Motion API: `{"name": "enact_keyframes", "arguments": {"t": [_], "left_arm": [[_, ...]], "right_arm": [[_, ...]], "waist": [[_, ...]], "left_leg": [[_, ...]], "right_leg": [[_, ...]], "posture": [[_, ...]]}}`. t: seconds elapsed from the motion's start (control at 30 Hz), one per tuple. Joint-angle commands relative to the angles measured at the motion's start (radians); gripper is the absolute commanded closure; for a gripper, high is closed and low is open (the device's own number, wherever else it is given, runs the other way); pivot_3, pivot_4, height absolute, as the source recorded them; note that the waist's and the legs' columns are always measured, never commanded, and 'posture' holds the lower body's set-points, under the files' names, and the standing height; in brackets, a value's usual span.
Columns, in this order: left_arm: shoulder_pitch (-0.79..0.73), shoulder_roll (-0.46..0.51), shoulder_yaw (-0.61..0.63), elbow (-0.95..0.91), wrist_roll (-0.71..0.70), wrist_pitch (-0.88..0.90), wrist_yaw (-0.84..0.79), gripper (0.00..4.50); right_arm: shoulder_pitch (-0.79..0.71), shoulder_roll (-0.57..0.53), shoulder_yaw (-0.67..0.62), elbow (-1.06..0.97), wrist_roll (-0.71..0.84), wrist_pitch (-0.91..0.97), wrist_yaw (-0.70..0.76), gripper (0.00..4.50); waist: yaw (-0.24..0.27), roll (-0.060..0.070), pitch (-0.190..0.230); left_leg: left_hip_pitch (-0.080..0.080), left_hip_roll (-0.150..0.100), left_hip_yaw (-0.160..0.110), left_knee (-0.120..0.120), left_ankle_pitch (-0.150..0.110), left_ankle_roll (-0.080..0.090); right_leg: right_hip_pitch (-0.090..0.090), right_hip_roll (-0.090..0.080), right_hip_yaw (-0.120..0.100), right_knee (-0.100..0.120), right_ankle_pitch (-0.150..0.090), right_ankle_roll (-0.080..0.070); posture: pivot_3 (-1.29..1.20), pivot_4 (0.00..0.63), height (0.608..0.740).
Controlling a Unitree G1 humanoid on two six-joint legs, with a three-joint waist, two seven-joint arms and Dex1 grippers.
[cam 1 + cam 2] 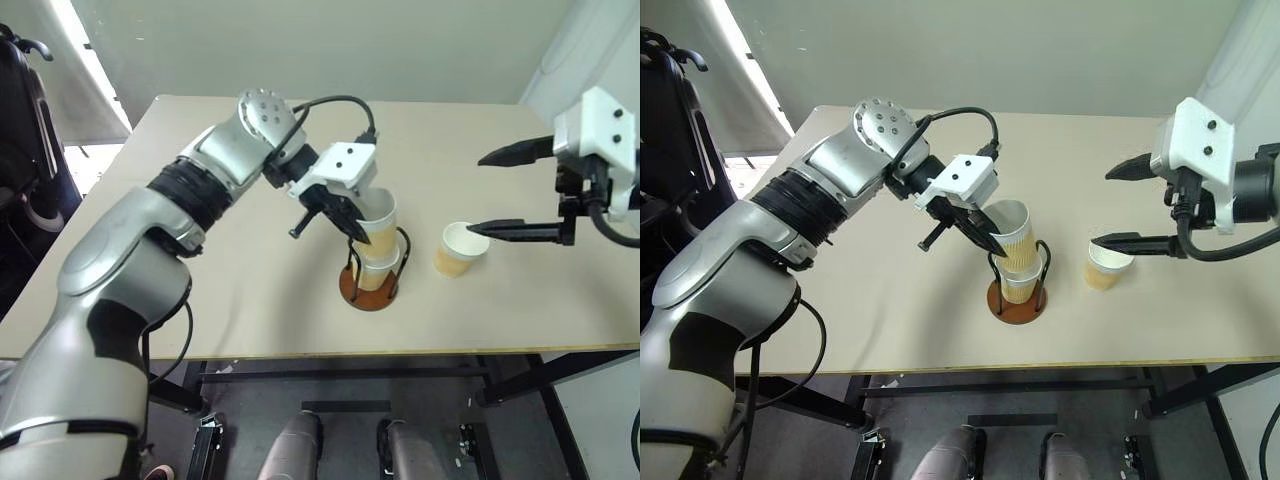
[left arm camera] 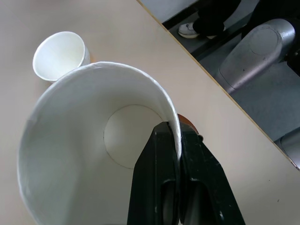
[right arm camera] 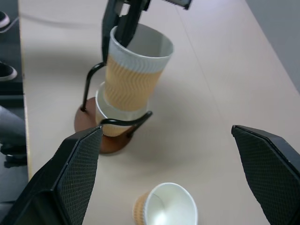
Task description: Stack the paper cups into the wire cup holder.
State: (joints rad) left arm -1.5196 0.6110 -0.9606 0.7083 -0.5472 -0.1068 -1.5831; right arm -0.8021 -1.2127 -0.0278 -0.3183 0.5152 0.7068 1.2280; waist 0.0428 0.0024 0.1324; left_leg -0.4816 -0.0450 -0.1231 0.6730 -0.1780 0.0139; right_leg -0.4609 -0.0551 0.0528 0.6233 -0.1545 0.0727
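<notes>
The wire cup holder (image 1: 368, 293) stands on its reddish-brown base near the table's front middle, with one paper cup (image 1: 377, 274) seated inside the black loops. A second paper cup (image 1: 381, 221) sits tilted with its bottom in the first one. My left gripper (image 1: 357, 234) is shut on this cup's white rim, one finger inside and one outside, as the left wrist view shows (image 2: 174, 137). A third paper cup (image 1: 459, 249) stands upright on the table to the holder's right. My right gripper (image 1: 477, 195) hangs open over it, holding nothing.
The beige table (image 1: 250, 310) has its front edge just in front of the holder. A dark chair (image 1: 25, 130) stands off the table's left side. A white wall runs behind the far edge.
</notes>
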Motion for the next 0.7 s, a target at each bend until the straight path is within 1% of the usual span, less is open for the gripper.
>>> {"name": "enact_keyframes", "arguments": {"t": [0.03,0.33,0.4,0.5,0.6,0.7], "left_arm": [[-0.009,-0.002,-0.011,0.002,-0.001,-0.025,-0.031,4.5],[-0.005,-0.028,-0.042,0.051,0.052,-0.1,-0.031,4.5],[-0.005,-0.047,-0.027,0.078,0.083,-0.127,-0.031,4.5],[-0.01,-0.072,-0.003,0.104,0.106,-0.137,-0.031,3.86],[-0.013,-0.094,0.028,0.123,0.123,-0.143,-0.031,2.88],[-0.023,-0.128,0.096,0.161,0.143,-0.138,-0.031,1.83]], "right_arm": [[-0.025,-0.025,-0.044,-0.009,0.003,-0.01,0.008,0.02],[-0.017,-0.036,-0.052,-0.017,0.011,0.004,0.01,0.02],[-0.013,-0.038,-0.053,-0.018,0.011,0.005,0.01,0.02],[-0.008,-0.04,-0.053,-0.019,0.011,0.006,0.008,0.0],[-0.007,-0.038,-0.05,-0.017,0.008,0.004,0.007,0.0],[-0.005,-0.031,-0.042,-0.009,-0.001,-0.004,0.004,0.0]], "waist": [[0.0,0.0,0.0],[0.0,0.0,0.0],[0.001,0.0,0.0],[0.001,0.0,0.0],[0.001,0.0,0.0],[0.004,0.0,0.0]], "left_leg": [[0.0,0.0,0.0,0.0,0.0,0.0],[-0.001,0.0,0.001,0.0,0.0,0.001],[-0.001,0.0,0.001,-0.001,-0.001,0.001],[-0.003,0.0,0.001,-0.001,-0.001,0.002],[-0.005,0.0,0.001,-0.001,-0.001,0.003],[-0.005,-0.001,0.001,0.0,-0.001,0.004]], "right_leg": [[0.0,0.0,0.0,0.0,0.0,0.0],[0.0,0.0,0.001,-0.003,0.002,0.003],[0.0,0.0,0.001,-0.005,0.002,0.003],[0.0,-0.001,0.001,-0.007,0.004,0.005],[0.0,-0.001,0.001,-0.012,0.006,0.006],[0.0,-0.001,0.001,-0.013,0.007,0.008]], "posture": [[0.0,0.15,0.74],[0.0,0.15,0.74],[0.0,0.15,0.74],[0.0,0.15,0.74],[0.0,0.15,0.74],[0.0,0.15,0.74]]}}
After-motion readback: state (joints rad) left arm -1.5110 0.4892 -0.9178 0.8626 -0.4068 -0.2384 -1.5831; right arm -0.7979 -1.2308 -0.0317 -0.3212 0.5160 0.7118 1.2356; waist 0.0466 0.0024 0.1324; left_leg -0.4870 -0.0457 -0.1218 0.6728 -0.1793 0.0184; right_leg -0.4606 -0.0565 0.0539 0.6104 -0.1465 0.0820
